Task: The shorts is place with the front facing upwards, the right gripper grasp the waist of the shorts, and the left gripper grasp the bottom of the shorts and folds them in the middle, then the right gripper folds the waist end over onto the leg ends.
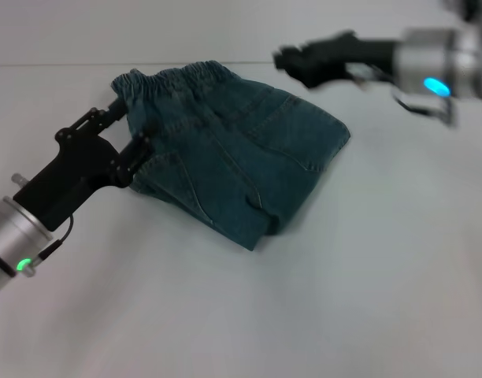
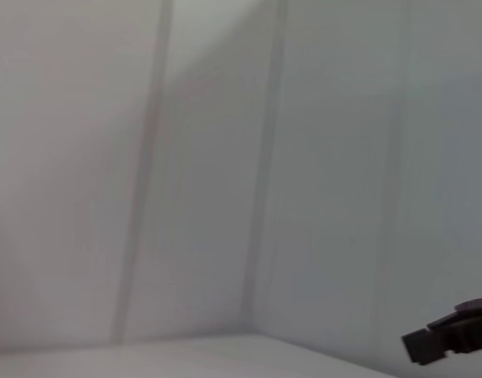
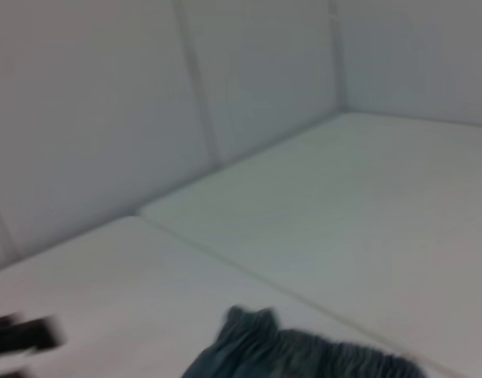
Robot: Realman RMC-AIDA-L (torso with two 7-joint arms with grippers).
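1. The blue-green denim shorts [image 1: 233, 153] lie on the pale grey worktop [image 1: 367, 299] as a compact doubled bundle. The ruffled elastic waist of the shorts [image 1: 182, 81] sits at the far edge, and a thick folded edge points toward the robot.

2. The left tool [image 1: 129, 135], black with a silver wrist lit green, is at the left side of the bundle. Its fingers are part open in the air above the denim edge just below the waistband, holding nothing. I cannot make out the hemmed leg openings from here.

3. The right tool [image 1: 292, 59], black on a silver wrist showing a blue-green light, hangs in the air beyond the far right corner of the shorts, apart from the cloth. It holds nothing. Motion blur softens its fingers, which are nearly together.

4. The lengthwise fold looks done. The step in hand seems to be finishing that fold and getting the right tool back to the waist.

5. To do it well, the left tool should stay clear of the top layer.

6. The right tool should come down on the gathered band and take every layer there. It should then carry the waist low and straight over toward the leg end, so the halves do not slide apart.

7. The main risk is the thick denim springing open if only one layer is caught.
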